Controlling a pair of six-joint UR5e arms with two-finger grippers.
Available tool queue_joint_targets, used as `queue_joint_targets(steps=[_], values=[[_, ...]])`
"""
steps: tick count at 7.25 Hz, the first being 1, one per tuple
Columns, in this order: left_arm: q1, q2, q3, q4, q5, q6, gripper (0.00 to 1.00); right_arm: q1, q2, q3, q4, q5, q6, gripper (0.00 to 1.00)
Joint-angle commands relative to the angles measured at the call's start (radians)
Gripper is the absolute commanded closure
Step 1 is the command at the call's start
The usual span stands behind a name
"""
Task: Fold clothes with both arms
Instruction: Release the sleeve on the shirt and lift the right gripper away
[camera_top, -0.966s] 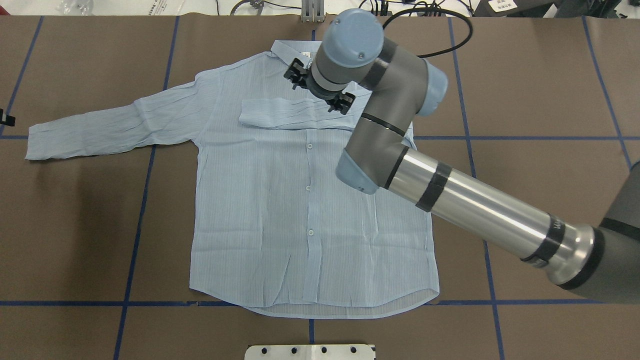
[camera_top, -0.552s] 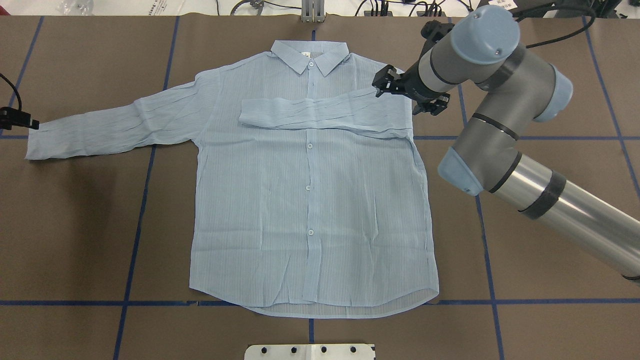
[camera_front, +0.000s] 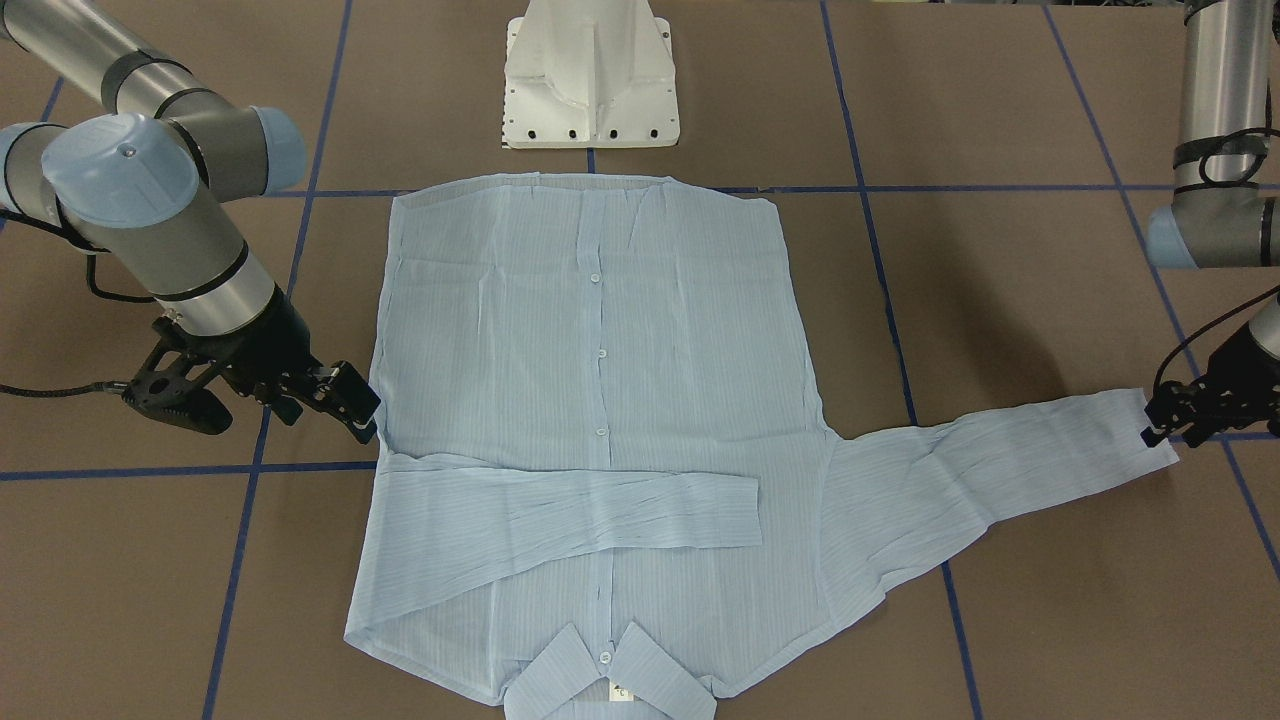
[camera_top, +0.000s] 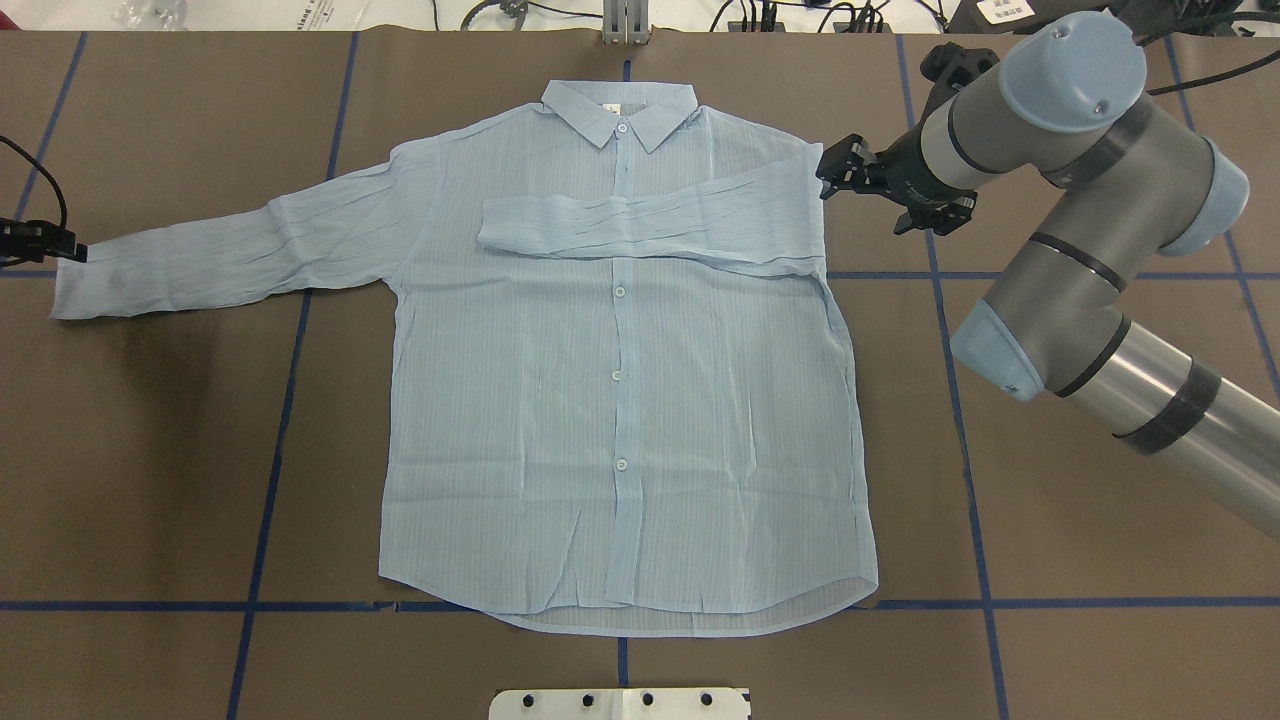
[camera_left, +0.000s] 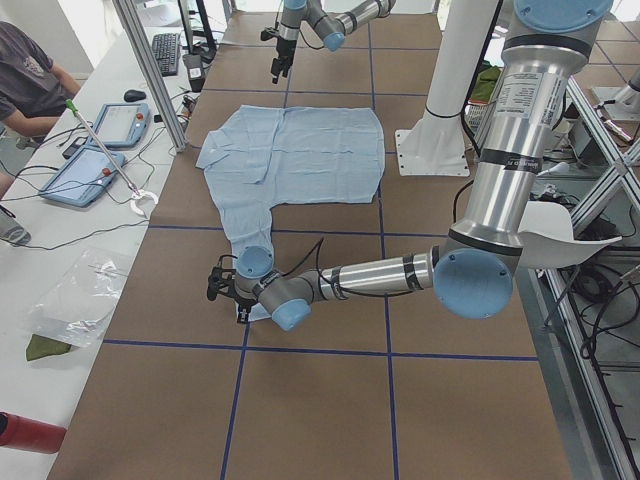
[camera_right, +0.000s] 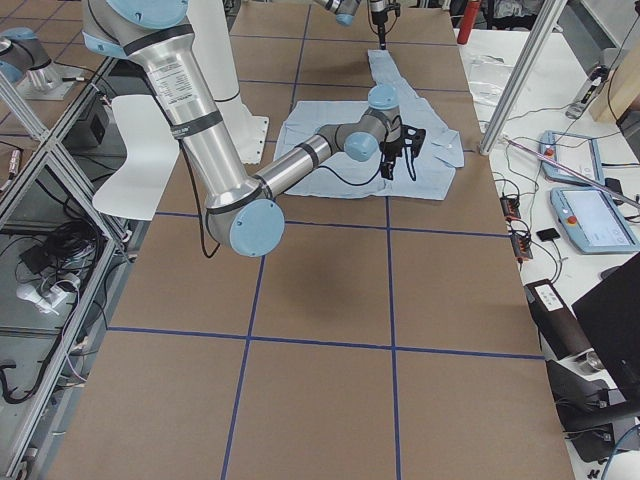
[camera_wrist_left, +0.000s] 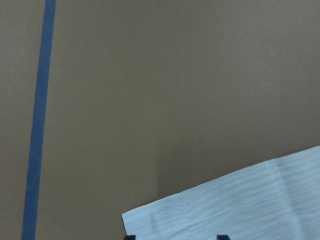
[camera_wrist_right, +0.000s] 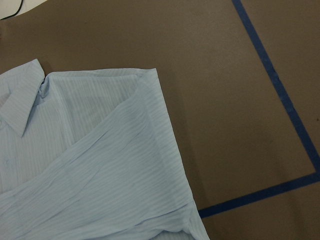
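The light blue shirt (camera_top: 600, 400) lies flat and buttoned on the brown table, collar at the far side. One sleeve (camera_top: 640, 225) is folded across the chest. The other sleeve (camera_top: 220, 255) stretches out to the left. My left gripper (camera_top: 50, 243) sits at that sleeve's cuff (camera_wrist_left: 250, 200), open, with its two fingertips either side of the cuff's edge in the left wrist view. My right gripper (camera_top: 885, 195) hangs open just beyond the shirt's right shoulder (camera_wrist_right: 145, 80), holding nothing. In the front-facing view the right gripper (camera_front: 255, 400) is beside the shirt's edge and the left gripper (camera_front: 1165, 425) is at the cuff.
Blue tape lines (camera_top: 270, 480) cross the brown table cover. The white pedestal base (camera_front: 590, 80) stands near the shirt's hem. Beyond the table's far edge, a person (camera_left: 25, 80) sits by two tablets (camera_left: 95, 150) and cables.
My right arm swung from above the collar out to the right, off the shirt, leaving the sleeve folded on the chest. My left gripper came down to the cuff.
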Motion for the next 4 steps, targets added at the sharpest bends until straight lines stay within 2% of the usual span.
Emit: queue_joint_targets(steps=[1, 4], values=[[0.005, -0.011, 0.026, 0.0, 0.03, 0.0, 0.39, 0.001, -0.005, 0.006, -0.001, -0.002, 0.0, 0.01], [0.026, -0.02, 0.028, 0.002, 0.034, -0.002, 0.4, 0.004, -0.026, 0.029, -0.001, 0.001, 0.0, 0.01]])
